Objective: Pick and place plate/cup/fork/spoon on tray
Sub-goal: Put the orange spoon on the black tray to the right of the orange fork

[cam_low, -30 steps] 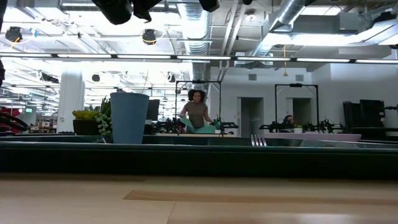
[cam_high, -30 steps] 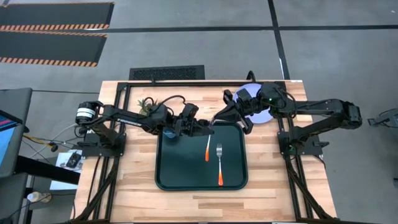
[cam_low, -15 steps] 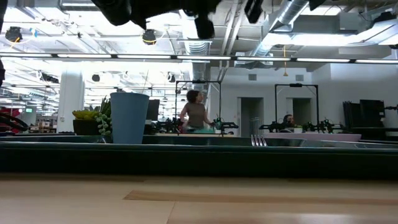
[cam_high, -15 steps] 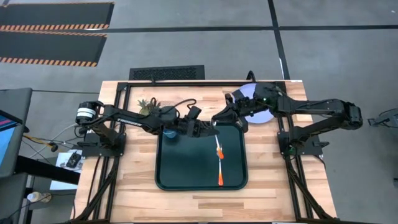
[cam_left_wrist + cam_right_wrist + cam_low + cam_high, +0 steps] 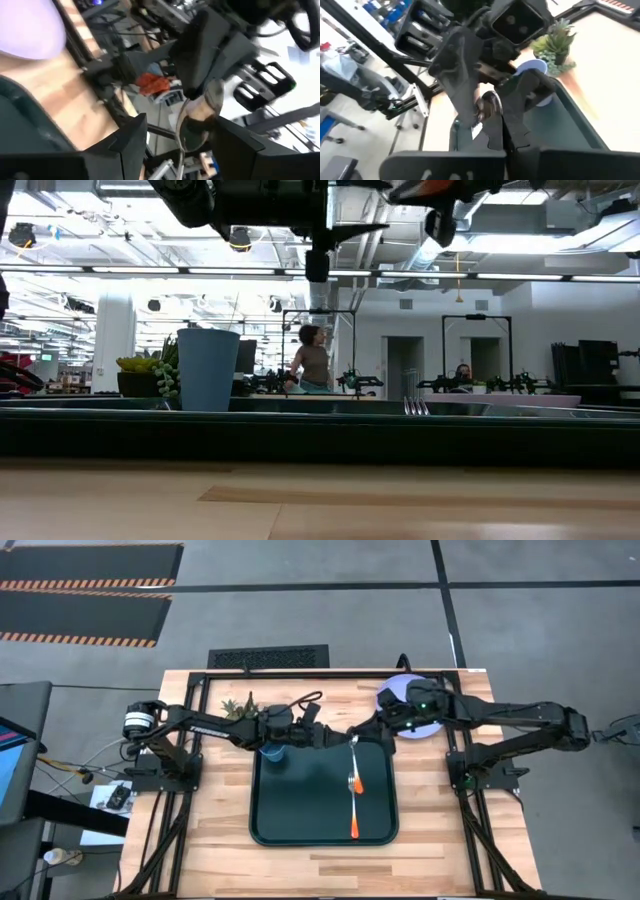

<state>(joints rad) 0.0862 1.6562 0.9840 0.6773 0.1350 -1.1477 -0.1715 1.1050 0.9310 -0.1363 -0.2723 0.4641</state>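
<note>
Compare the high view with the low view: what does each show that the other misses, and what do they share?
Only the high view: the fork's orange handle lying in the tray, and the plate's lavender top. Only the low view: a person in the room behind. Both: the cup, the potted plant, and the left gripper and right gripper close together above the tray.

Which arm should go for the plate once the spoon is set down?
Right. The plate lies off the tray at the table's far right corner, under the right arm. The left gripper sits farther from it, toward the cup.
</note>
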